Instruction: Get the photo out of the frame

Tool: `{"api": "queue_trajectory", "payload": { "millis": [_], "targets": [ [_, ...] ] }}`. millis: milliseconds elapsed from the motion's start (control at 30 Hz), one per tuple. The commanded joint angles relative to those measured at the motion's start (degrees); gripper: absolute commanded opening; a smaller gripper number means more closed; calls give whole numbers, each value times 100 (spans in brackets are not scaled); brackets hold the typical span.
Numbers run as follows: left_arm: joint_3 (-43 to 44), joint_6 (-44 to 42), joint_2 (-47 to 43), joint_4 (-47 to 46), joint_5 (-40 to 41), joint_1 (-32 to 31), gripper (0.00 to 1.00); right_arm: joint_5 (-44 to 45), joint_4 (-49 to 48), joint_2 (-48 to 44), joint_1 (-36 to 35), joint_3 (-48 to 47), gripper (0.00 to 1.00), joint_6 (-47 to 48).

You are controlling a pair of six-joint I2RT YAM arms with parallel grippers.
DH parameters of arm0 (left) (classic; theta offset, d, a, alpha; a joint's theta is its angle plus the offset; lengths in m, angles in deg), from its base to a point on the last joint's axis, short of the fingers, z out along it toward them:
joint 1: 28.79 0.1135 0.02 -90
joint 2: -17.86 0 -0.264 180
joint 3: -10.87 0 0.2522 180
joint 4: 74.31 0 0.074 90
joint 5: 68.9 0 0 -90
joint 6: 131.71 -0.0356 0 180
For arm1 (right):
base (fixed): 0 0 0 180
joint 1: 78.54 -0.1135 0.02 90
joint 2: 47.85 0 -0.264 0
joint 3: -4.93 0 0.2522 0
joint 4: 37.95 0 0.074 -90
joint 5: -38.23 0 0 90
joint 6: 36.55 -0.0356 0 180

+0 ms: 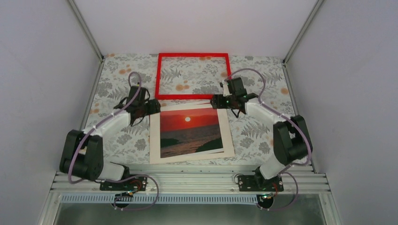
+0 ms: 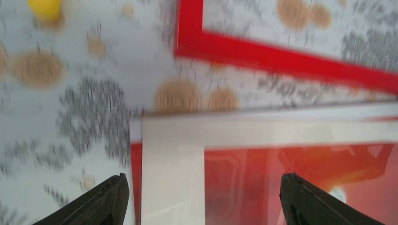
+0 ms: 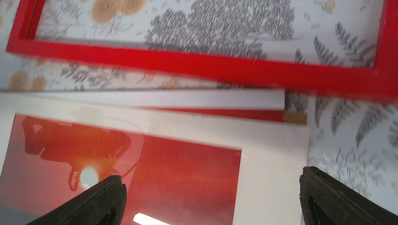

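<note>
top view: counter (image 1: 117, 136) shows through frame (image 1: 192, 55), photo (image 1: 190, 131) below it | left wrist only: yellow blob (image 2: 44, 8) upper left, left claw (image 2: 202, 199) spread | right claw (image 3: 209, 197) spread

We see a table (image 1: 263, 136) covered in pale cloth printed with grey ferns and orange blossoms. At upper centre of the overhead view a thin bright red rectangular frame (image 1: 192, 55) lies flat, with the cloth showing through it. Just below lies a large white-bordered sunset print (image 1: 187, 126), with a second pale sheet (image 3: 155, 99) peeking from under its upper edge. At upper left of the left wrist view sits a blurred yellow object (image 2: 44, 8).
</note>
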Motion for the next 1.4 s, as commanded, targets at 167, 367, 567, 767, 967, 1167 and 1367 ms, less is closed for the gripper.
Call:
{"api": "queue_trajectory", "payload": {
  "millis": [167, 367, 567, 767, 967, 1167, 1367],
  "targets": [
    [-1501, 810, -1242, 23, 279, -511, 83, 371, 94, -1133, -574, 1152, 86, -398],
    [-1932, 934, -1701, 190, 248, -657, 85, 389, 61, -1319, -678, 1595, 88, -537],
    [-2263, 1171, -1650, -195, -16, -864, 85, 434, 65, -1519, -722, 1669, 89, -574],
    [-2383, 1257, -1307, -558, -162, -978, 85, 530, 140, -1698, -820, 1782, 90, -571],
    [-2307, 1452, -921, -980, -213, -1359, 85, 549, -15, -1948, -1002, 1997, 93, -674],
    [-2004, 1645, -462, -1468, -269, -1680, 85, 577, -225, -2087, -1210, 2170, 100, -702],
    [-1688, 1628, -390, -1673, -307, -1777, 85, 621, -505, -2036, -1566, 2246, 100, -728]
  ]
}}
